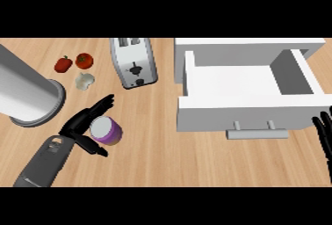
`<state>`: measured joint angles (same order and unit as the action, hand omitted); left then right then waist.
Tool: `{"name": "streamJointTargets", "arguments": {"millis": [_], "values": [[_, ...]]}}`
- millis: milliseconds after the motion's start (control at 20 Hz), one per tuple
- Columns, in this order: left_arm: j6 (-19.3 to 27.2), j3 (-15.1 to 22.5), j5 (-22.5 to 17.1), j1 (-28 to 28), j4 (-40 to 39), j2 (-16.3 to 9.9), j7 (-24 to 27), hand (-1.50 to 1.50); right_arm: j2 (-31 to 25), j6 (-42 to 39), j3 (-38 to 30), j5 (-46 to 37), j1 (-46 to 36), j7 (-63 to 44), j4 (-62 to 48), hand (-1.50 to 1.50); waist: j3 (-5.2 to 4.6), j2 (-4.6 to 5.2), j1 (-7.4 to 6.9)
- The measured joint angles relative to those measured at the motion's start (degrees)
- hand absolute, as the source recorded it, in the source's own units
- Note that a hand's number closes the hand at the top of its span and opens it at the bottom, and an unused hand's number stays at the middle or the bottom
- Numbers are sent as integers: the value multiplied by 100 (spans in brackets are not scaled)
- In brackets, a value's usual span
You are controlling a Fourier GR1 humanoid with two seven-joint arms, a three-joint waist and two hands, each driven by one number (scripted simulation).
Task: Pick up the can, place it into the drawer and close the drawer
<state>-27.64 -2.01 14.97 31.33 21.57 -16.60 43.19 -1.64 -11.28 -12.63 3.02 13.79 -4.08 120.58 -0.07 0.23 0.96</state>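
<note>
The can, purple with a pale lid, stands upright on the wooden counter, touching the palm side of the left hand, whose fingers reach past it above and thumb below, spread and not yet curled round it. The open white drawer lies well apart to the can's right. The right hand rests open at the right edge, nearer the drawer handle, so I judge the left hand takes the can.

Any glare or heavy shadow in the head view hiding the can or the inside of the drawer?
Head view: lighting is even and no glare hides anything. The can shows a pale top and purple side beside the left hand, with only a faint shadow beneath. The open drawer has grey shading on its inner walls, and its floor is plainly visible. The toaster has mild sheen.
</note>
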Motion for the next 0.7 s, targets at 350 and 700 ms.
{"name": "streamJointTargets", "arguments": {"millis": [350, 700], "values": [[93, 61, 46, 145, -167, 250, 3, -150, -50, -78, -108, 174, 77, -183, 236, -150, 2, -7, -10], [107, 169, 95, 208, -113, 441, 38, 150, 77, 47, 123, 3, 103, -203, 302, -150, 9, -15, -28]]}}
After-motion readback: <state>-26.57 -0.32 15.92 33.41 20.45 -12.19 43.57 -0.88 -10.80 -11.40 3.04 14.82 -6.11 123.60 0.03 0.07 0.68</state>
